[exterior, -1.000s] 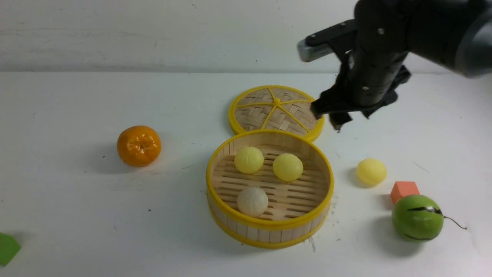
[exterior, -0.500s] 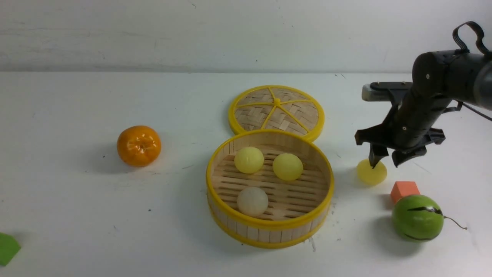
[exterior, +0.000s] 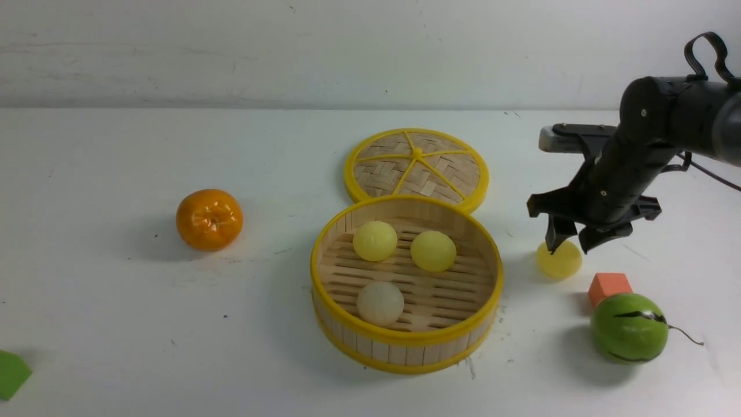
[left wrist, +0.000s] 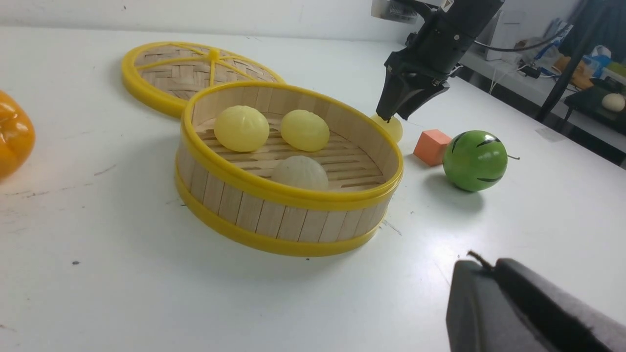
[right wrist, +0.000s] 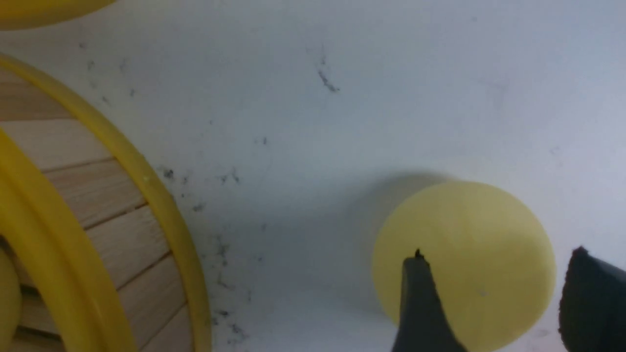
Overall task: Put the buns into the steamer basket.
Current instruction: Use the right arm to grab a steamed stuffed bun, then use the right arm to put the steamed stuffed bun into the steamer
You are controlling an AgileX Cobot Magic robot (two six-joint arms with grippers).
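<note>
right gripper (exterior: 570, 244) partly open, hanging right over the last loose bun (exterior: 559, 262)

the two dark fingers (right wrist: 420, 303) are spread apart around the top of it, nothing pinched, and I honestly can't tell if the tips touch it. That loose bun sits on the white table (exterior: 116, 289) just beside the steamer basket (exterior: 405, 344), on its right and outside the wall. In the basket: two pale yellow ones (exterior: 375, 240) (exterior: 433, 251) side by side at the back and the off-white pleated one (exterior: 380, 303) nearer the front. Woven lid (exterior: 417, 162) lies flat behind, touching the basket's far rim. Orange cube (exterior: 609, 286) and green ball (exterior: 628, 327) are near the loose bun, tangerine (exterior: 209, 219) well off to the left. left gripper (left wrist: 508, 303) only shows as a dark pad in its own wrist cam, can't tell whether it's parted or clamped
</note>
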